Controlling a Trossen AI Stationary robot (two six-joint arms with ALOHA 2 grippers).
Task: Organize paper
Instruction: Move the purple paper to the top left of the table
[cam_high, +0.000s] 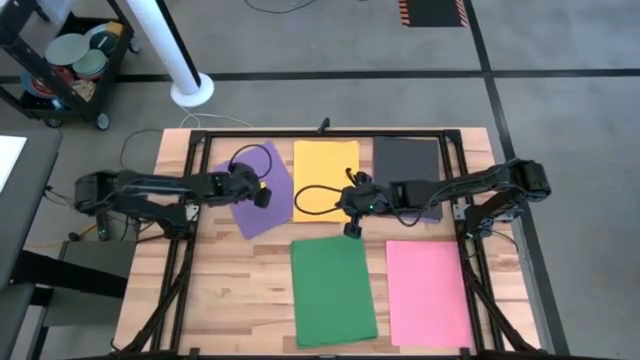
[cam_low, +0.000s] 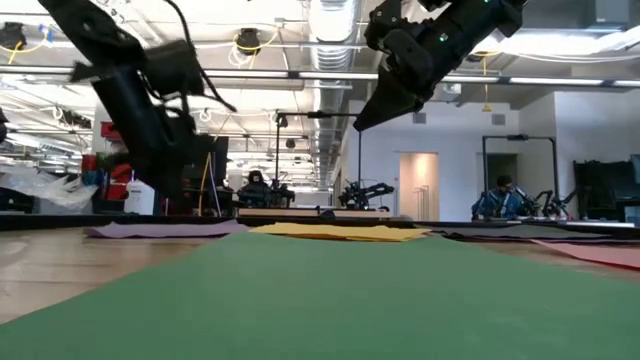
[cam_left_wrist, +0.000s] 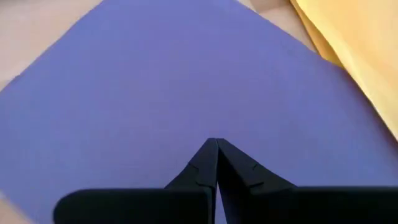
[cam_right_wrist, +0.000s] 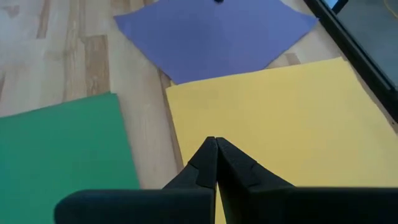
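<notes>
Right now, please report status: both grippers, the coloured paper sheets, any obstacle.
Left gripper shut, over skewed purple paper sheet. Right gripper shut, above yellow paper sheet edge. Green, pink, black sheets flat. No obstacle seen.

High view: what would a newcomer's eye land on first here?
Five coloured sheets on the wooden table: the purple paper lies skewed at the far left, beside the squared yellow paper and black paper, with the green paper and pink paper nearer. The left gripper is over the purple sheet with fingers shut, and the right gripper, also shut, is above the yellow sheet's near edge.
</notes>
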